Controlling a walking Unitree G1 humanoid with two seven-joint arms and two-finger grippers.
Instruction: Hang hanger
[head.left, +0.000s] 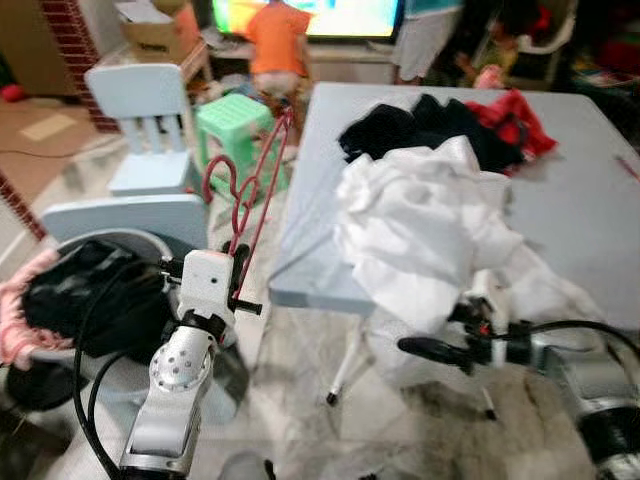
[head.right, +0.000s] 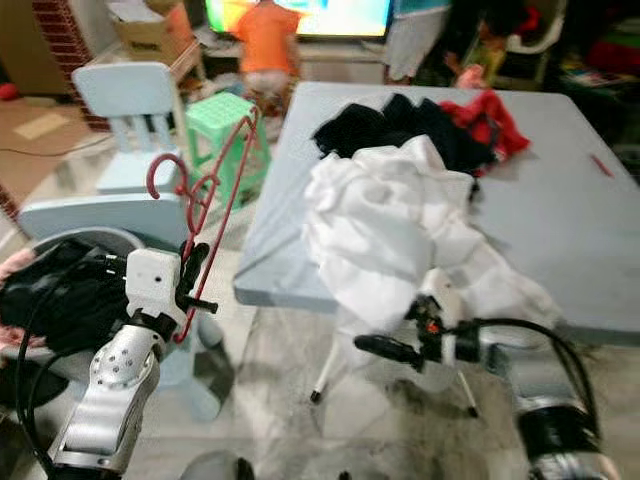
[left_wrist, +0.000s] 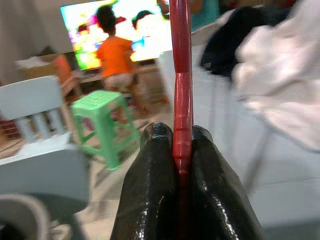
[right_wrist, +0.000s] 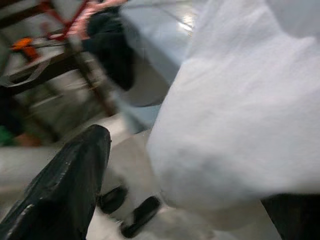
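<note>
A thin red wire hanger (head.left: 252, 190) is clamped between the left gripper's (left_wrist: 183, 150) fingers, raised just left of the grey table (head.left: 590, 220). A white crumpled garment (head.left: 420, 230) overhangs the table's near edge, between the right gripper's (right_wrist: 175, 190) parted fingers. Hanging is judged not yet done.

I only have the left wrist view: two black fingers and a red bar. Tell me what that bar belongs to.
Observer: It is a red hanger, held upright by the left tool, hook at the left.
Operator: Report where the right tool is.
Observer: The right tool sits low at the table's near edge, fingers apart, against the white garment.
Operator: Name what else is on the table.
Observer: Black clothing and a red garment lie behind the white one.
</note>
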